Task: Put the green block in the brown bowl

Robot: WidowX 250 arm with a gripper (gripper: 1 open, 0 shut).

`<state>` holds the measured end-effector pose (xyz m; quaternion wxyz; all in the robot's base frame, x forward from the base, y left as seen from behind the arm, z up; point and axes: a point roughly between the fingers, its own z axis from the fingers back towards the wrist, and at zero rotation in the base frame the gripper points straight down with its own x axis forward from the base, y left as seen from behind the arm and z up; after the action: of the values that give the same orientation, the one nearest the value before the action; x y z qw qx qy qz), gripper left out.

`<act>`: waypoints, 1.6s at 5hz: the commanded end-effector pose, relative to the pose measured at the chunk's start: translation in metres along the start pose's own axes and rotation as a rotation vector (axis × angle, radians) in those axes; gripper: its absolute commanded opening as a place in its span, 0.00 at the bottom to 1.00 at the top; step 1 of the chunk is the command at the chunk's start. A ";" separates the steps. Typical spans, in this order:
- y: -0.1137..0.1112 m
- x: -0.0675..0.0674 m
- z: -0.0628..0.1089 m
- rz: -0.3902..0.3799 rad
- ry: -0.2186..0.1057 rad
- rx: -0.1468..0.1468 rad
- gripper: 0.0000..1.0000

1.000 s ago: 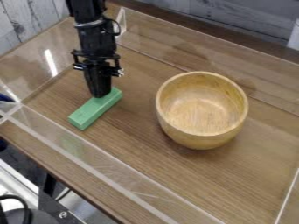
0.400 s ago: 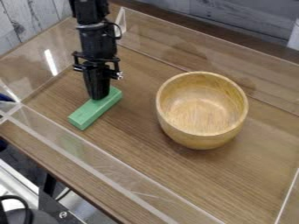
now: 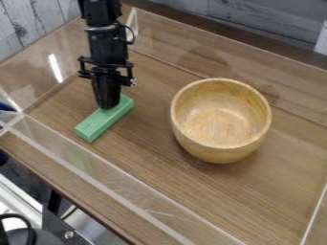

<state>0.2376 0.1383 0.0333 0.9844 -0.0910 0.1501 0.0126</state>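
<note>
Block [image 3: 98, 124] lies flat on the table [image 3: 192, 196], left of the bowl in the view and well apart from it. The table is the largest thing here: smooth brown wood with fine grain and a soft sheen, with a pale line [image 3: 316, 216] crossing it at the lower right. A bright patch of glare [image 3: 55, 67] shows near its left side.

The bowl [image 3: 178, 113] comes next in size, round, light brown and upright, with a thick rim and a smooth, deep inside where the wood looks warmer and yellower. Nothing is in it.

The arm [image 3: 102, 17] is dark and jointed, all rods and angular parts, coming in from the top left. Its gripper [image 3: 113, 101] points down at the block's upper end, with the fingers closed; whether they pinch the block or only touch it, I cannot tell.

The block is a slim, straight-sided bar in matte bright green, set at a slant, its lower end toward the lower left. Dark cables [image 3: 53, 196] run along the lower left edge, with a black curved thing [image 3: 18, 226] in the corner. Bare wood lies between block and bowl, with nothing standing in the way.
</note>
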 end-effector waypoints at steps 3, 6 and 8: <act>0.011 0.001 -0.003 0.003 -0.006 0.041 0.00; 0.007 -0.003 0.014 -0.012 0.002 0.006 0.00; -0.007 0.007 0.033 -0.003 -0.039 -0.001 0.00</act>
<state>0.2419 0.1323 0.0401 0.9786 -0.1127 0.1717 0.0160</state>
